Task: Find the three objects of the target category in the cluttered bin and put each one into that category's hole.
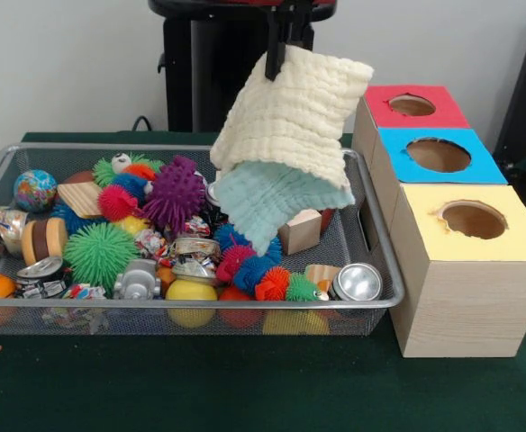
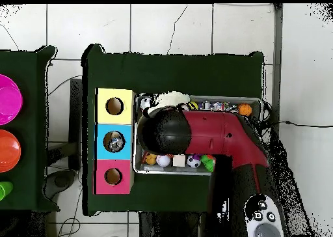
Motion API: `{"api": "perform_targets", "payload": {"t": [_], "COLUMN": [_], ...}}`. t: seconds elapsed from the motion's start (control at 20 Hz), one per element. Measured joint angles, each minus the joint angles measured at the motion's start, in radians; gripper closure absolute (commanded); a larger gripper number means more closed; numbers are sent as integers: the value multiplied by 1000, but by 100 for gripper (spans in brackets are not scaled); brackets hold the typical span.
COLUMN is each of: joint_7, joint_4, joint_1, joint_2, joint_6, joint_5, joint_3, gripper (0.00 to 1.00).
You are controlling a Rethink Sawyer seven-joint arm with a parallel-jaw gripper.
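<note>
Arm (image 2: 214, 133) reaching down over the bin (image 1: 371, 310), jaws (image 1: 279, 56) pinching a cream cloth (image 1: 290, 117) hanging below them, teal cloth (image 1: 272, 202) dangling beneath, boxes (image 1: 461, 261) beside.

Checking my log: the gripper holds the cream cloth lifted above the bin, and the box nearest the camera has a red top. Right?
Not quite. In the front view the gripper does hold the cream cloth above the bin, but the nearest box has a yellow top.
</note>
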Motion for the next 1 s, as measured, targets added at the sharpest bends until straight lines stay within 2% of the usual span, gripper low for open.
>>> {"api": "perform_targets", "payload": {"t": [0.7, 1.0], "joint_7": [0, 0], "joint_4": [-9, -23], "joint_1": [29, 45], "joint_2": [4, 6], "joint_6": [5, 106], "joint_5": [100, 100], "joint_3": [-58, -98], "gripper": [100, 100]}}
